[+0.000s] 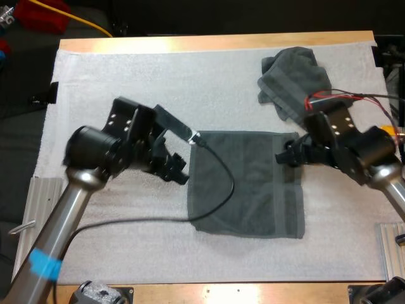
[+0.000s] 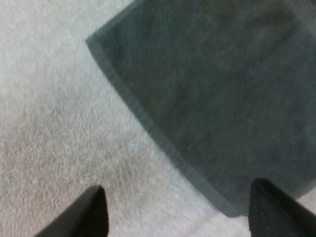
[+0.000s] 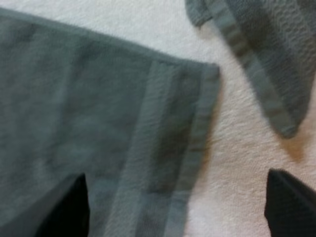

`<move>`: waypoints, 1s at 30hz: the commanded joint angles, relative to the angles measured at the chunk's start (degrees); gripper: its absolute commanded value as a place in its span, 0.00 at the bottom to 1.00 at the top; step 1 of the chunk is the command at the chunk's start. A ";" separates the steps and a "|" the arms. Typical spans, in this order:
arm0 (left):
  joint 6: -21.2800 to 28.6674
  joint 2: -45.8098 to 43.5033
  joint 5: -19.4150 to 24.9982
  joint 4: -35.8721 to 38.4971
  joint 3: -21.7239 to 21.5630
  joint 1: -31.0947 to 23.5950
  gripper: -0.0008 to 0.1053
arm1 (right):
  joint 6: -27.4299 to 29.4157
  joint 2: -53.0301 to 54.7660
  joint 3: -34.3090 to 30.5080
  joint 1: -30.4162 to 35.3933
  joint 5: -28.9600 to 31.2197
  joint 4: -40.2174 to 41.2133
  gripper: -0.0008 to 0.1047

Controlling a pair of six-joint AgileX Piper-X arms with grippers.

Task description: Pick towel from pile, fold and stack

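Spread flat near the middle of the white terry mat: a flat dark grey-green towel, roughly square, with a woven band and a hem along its right side. At the far right of the same mat: a crumpled dark grey-green towel, bunched in a heap, its nearest fold just beyond the flat towel's far right corner. Under the mat, a wooden table, visible as a pale strip along the far side and again along the near side.

Just beside the flat towel's left edge, toward its far left corner: the left gripper, high over bare mat. In the left wrist view, jaws spread wide and gripping nothing. One black finger above bare mat, the other above the towel's hemmed edge close to a corner, neither pressing on cloth. Lower on that arm's metal tube, a band of blue tape.

At the flat towel's right edge, near the far right corner: the right gripper, pointing in toward the cloth. In the right wrist view, jaws likewise wide apart and empty. One finger above the towel inside the woven band, the other above bare mat, with the hem running between them. Close past that corner, a hemmed fold of the crumpled towel, separated from the flat one by a gap of bare mat.
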State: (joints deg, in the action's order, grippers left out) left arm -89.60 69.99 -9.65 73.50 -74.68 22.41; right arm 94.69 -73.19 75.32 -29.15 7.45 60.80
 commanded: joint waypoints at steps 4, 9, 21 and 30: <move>-1.66 -5.67 -1.68 3.72 -0.36 0.06 0.55 | -1.12 4.87 0.16 0.30 -4.16 6.02 0.67; -3.48 -11.36 -3.19 6.60 -0.36 0.06 0.55 | -2.63 9.64 0.16 0.30 -5.19 11.79 0.67; -5.98 -22.48 -9.65 15.42 -0.21 0.06 0.55 | -9.26 24.06 0.16 0.30 -9.20 24.13 0.67; -11.13 -32.35 -10.60 15.33 12.06 0.06 0.55 | -13.57 29.67 -2.47 0.30 -13.86 26.94 0.67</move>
State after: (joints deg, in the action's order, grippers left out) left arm -100.08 37.82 -19.96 88.43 -62.68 22.41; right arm 81.18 -43.86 73.05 -29.15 -5.57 86.79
